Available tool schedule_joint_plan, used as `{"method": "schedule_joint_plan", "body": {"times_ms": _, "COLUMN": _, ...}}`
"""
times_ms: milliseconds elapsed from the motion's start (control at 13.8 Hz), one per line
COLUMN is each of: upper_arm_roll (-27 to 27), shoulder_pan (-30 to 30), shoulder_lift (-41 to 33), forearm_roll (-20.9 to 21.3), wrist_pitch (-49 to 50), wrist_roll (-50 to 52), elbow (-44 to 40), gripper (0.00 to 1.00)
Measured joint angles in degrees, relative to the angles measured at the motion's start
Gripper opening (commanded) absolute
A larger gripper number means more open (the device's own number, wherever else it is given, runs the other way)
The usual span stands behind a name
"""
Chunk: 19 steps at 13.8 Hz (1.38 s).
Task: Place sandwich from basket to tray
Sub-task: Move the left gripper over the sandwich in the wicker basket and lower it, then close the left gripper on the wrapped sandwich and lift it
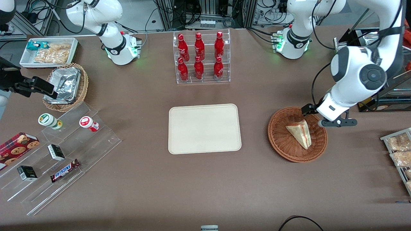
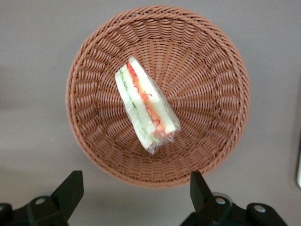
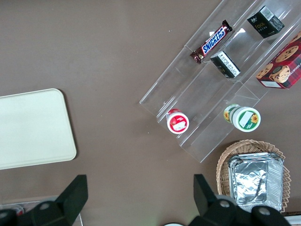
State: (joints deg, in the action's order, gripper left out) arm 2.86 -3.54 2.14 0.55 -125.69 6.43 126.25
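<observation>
my gripper (image 2: pixel 136 197) hangs over the basket's (image 1: pixel 282 146) edge that lies farther from the front camera, up above it, touching nothing. fingers (image 2: pixel 70 190) spread wide, nothing between them (both tips show in the wrist view, well apart). in the front view the gripper (image 1: pixel 313 112) sits at the basket rim on the working arm's end of the table.

sandwich (image 1: pixel 300 133) lies in the basket, wrapped in clear film, a wedge on its side. wrist view shows its cut edge (image 2: pixel 146 108) facing up: white bread, green layer, red layer. it rests around the basket's middle (image 2: pixel 211 70), its narrow end pointing away from my fingers.

tray (image 1: pixel 204 128) is flat at the table centre, nothing on it, well apart from the basket, toward the parked arm. sandwich not yet on it.

rack (image 1: pixel 202 57) of red bottles stands farther from the front camera than the tray. clear stepped shelf (image 1: pixel 64 154) toward the parked arm's end holds a candy bar (image 1: pixel 65 170), small dark boxes, two lidded cups, a cookie box. lighter wicker basket with foil pan (image 1: pixel 65 85) near it, white bin of snacks (image 1: pixel 48 51) farther from the camera.
</observation>
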Motion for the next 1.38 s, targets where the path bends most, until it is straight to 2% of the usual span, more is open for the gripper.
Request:
{"method": "schedule_joint_plan", "body": {"times_ms": 218, "upper_arm_roll": 0.0, "shoulder_pan": 0.0, "shoulder_lift": 1.0, "forearm_roll": 0.0, "wrist_pitch": -5.7, "wrist_roll": 3.4, "elbow": 3.1, "gripper": 1.0}}
{"method": "schedule_joint_plan", "body": {"times_ms": 581, "upper_arm_roll": 0.0, "shoulder_pan": -0.1, "shoulder_lift": 4.0, "forearm_roll": 0.0, "wrist_pitch": -13.3, "wrist_roll": 24.3, "elbow": 4.4, "gripper": 1.0}}
{"method": "schedule_joint_plan", "body": {"times_ms": 798, "upper_arm_roll": 0.1, "shoulder_pan": -0.1, "shoulder_lift": 5.8, "forearm_roll": -0.1, "wrist_pitch": -14.3, "wrist_roll": 35.4, "elbow": 4.4, "gripper": 1.0}}
{"method": "schedule_joint_plan", "body": {"times_ms": 1016, "upper_arm_roll": 0.1, "shoulder_pan": -0.1, "shoulder_lift": 7.0, "forearm_roll": -0.5, "wrist_pitch": -14.4, "wrist_roll": 39.8, "elbow": 4.4, "gripper": 1.0}}
{"method": "schedule_joint_plan", "body": {"times_ms": 1379, "upper_arm_roll": 0.1, "shoulder_pan": -0.1, "shoulder_lift": 10.3, "forearm_roll": -4.0, "wrist_pitch": -14.6, "wrist_roll": 40.9, "elbow": 2.9, "gripper": 1.0}}
